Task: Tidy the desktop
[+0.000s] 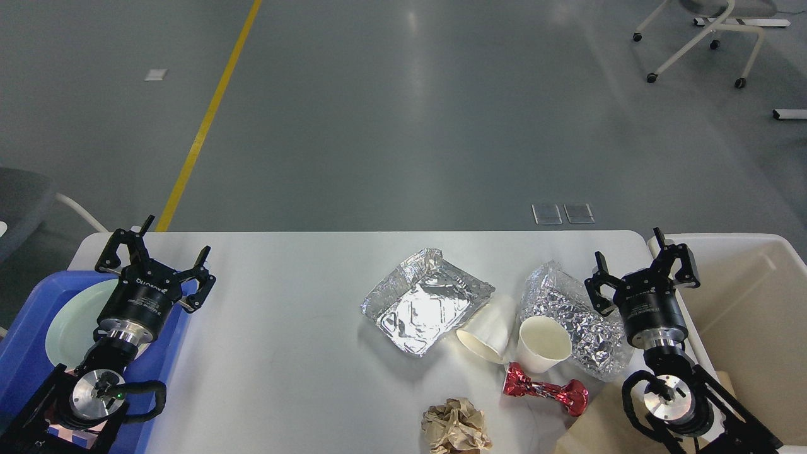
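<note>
Nearest the robot, a crumpled brown paper ball [455,425] is lying at the worktop's [284,328] front edge. It looks light and springy, so a pinch across its bulk should be enough. Just beyond it a red foil wrapper [546,391] is resting flat, twisted in the middle. It is likely slippery and thin, and its narrow middle is the best place to grip.

Behind that, an upright paper cup [543,343] and a tipped paper cup [486,332] are touching each other. Both would crush under a hard squeeze, so gripping over the rim wall suits them.

Farther back, a flattened foil tray [425,301] and a crumpled foil heap [577,318] are lying on the white surface. They look feather-light and easily dented, and a raised edge offers the best hold.

The right hand [643,268] is hovering spread and empty beside the foil heap, with the cream bin [756,302] on its far side. The left hand [154,268] is also spread and empty, above the blue tray [31,315] holding a pale green plate [72,318].
</note>
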Controlling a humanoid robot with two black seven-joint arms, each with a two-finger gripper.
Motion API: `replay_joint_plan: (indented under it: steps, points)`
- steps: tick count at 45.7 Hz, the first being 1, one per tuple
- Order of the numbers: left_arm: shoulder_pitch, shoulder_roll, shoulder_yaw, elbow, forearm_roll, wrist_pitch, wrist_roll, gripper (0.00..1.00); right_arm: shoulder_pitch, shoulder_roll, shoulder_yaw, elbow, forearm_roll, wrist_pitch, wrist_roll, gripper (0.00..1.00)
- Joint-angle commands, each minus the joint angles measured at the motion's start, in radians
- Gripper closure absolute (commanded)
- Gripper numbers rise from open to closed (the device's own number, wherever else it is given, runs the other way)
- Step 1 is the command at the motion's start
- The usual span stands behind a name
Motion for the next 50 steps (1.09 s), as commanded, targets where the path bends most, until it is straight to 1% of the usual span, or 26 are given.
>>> replay_joint_plan:
  steps: [1, 16, 32, 37, 40, 47, 50]
  points:
    - [0.0, 0.004, -0.003, 0.001, 0.0, -0.01, 0.006, 0.04, 0.0, 0.0, 0.0, 0.0, 0.0, 0.0, 0.0, 0.0]
    - [-0.009, -0.002, -0.067, 0.004, 0.008, -0.007, 0.015, 0.04, 0.0, 0.0, 0.0, 0.0, 0.0, 0.0, 0.0, 0.0]
    - [-0.016, -0.006, -0.069, 0.004, -0.005, -0.01, -0.003, 0.04, 0.0, 0.0, 0.0, 0.0, 0.0, 0.0, 0.0, 0.0]
    - [-0.025, -0.033, -0.064, 0.004, -0.002, -0.009, -0.003, 0.04, 0.0, 0.0, 0.0, 0.0, 0.0, 0.0, 0.0, 0.0]
    - [-0.028, -0.03, -0.056, 0.004, 0.001, -0.01, 0.001, 0.04, 0.0, 0.0, 0.0, 0.0, 0.0, 0.0, 0.0, 0.0]
    - [-0.054, -0.013, -0.079, 0.004, -0.005, -0.01, -0.003, 0.04, 0.0, 0.0, 0.0, 0.0, 0.0, 0.0, 0.0, 0.0]
    - [-0.06, -0.01, -0.099, 0.003, -0.003, -0.01, 0.004, 0.04, 0.0, 0.0, 0.0, 0.0, 0.0, 0.0, 0.0, 0.0]
